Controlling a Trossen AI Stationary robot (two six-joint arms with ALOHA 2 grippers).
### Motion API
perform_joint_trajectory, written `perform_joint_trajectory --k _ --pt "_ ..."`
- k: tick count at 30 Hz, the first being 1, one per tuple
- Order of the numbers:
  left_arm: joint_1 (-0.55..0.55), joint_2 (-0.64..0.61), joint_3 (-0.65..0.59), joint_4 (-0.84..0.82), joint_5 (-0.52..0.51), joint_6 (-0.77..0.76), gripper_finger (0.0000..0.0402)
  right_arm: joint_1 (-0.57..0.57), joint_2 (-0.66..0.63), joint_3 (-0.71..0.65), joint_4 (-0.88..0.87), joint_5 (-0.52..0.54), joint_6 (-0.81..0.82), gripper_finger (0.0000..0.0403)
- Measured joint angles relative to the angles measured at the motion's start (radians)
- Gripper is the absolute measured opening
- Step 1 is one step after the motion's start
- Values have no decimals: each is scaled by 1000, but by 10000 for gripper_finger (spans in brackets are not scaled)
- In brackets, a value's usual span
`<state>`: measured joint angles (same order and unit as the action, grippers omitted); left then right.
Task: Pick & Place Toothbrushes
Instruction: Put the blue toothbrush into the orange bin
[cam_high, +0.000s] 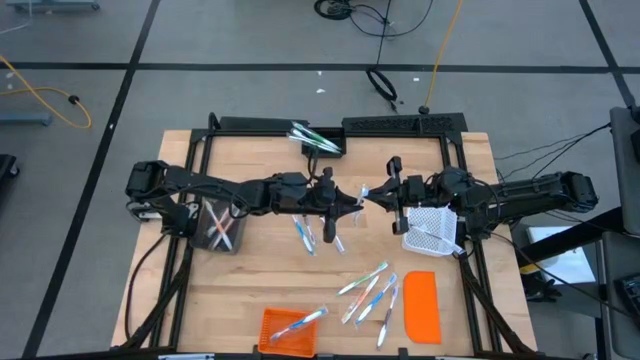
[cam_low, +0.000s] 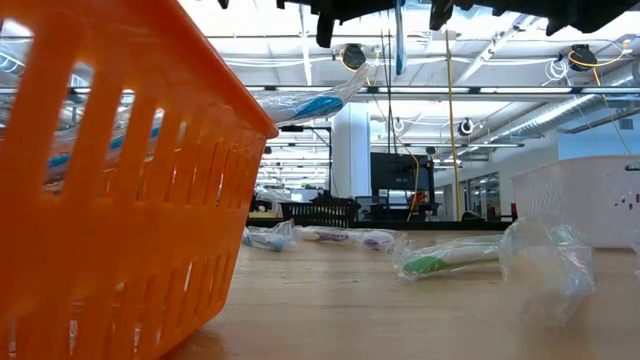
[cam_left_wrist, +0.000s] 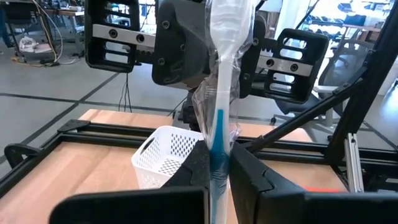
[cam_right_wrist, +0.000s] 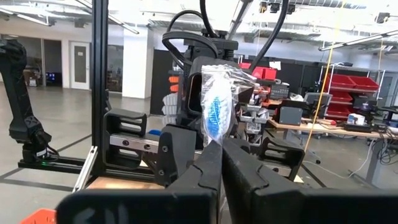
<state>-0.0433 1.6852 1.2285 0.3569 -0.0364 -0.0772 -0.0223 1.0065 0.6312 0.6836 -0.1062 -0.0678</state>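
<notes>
A toothbrush in a clear wrapper (cam_high: 363, 192), with a blue handle (cam_left_wrist: 218, 127) and blue bristles (cam_right_wrist: 216, 111), is held in the air over the middle of the table between my two grippers. My left gripper (cam_high: 352, 203) (cam_left_wrist: 217, 152) comes from the left and is shut on it. My right gripper (cam_high: 378, 193) (cam_right_wrist: 219, 144) faces it from the right, shut on the wrapper. Loose wrapped toothbrushes lie flat on the wood: a group (cam_high: 370, 292) near the front, three under and beside the left gripper, and a green one (cam_low: 450, 260). My left gripper pinches the toothbrush's blue handle part (cam_left_wrist: 217, 144) between its two fingers. The brush runs on past the fingertips toward the right gripper, lifted clear of the table. My right gripper pinches the crinkled wrapper just beside the bristle head (cam_right_wrist: 214, 140) between its two fingers, coming level from the table's right. The head shows just beyond its fingertips.
A white mesh basket (cam_high: 432, 228) sits under the right arm. An orange basket (cam_high: 290, 330) at the front edge holds a toothbrush (cam_low: 310, 103). An orange lid (cam_high: 421, 305) lies flat at the front right. A clear bin (cam_high: 220, 225) with brushes stands at the left; more brushes (cam_high: 312, 137) lie at the far edge.
</notes>
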Motion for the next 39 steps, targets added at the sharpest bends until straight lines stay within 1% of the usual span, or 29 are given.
perform_joint_trajectory --k 6,11,14,19,21,29,33,36,39 --pt "-1 -16 0 -97 -42 -3 19 0 1 0 -24 0 -1 25" --pt "-10 -43 0 -191 -57 -4 19 0 0 0 -38 0 0 42" --pt "-23 -63 -1 -257 -85 -6 19 0 -1 0 -46 0 1 52" --pt "-47 -115 0 -428 -150 -28 18 0 -2 2 -67 0 3 65" --pt "-63 -140 -2 -523 -157 -47 18 -1 -4 2 -75 0 3 68" --pt "-152 -213 -1 -769 -146 -195 21 -1 -14 2 -98 1 3 69" --pt "-212 -213 -1 -830 -94 -255 18 -1 -14 2 -102 1 3 69" --pt "-256 -212 -1 -834 -45 -310 20 -1 -14 2 -99 4 3 69" --pt "-301 -212 -1 -833 -29 -350 23 -1 -14 2 -97 5 3 69"
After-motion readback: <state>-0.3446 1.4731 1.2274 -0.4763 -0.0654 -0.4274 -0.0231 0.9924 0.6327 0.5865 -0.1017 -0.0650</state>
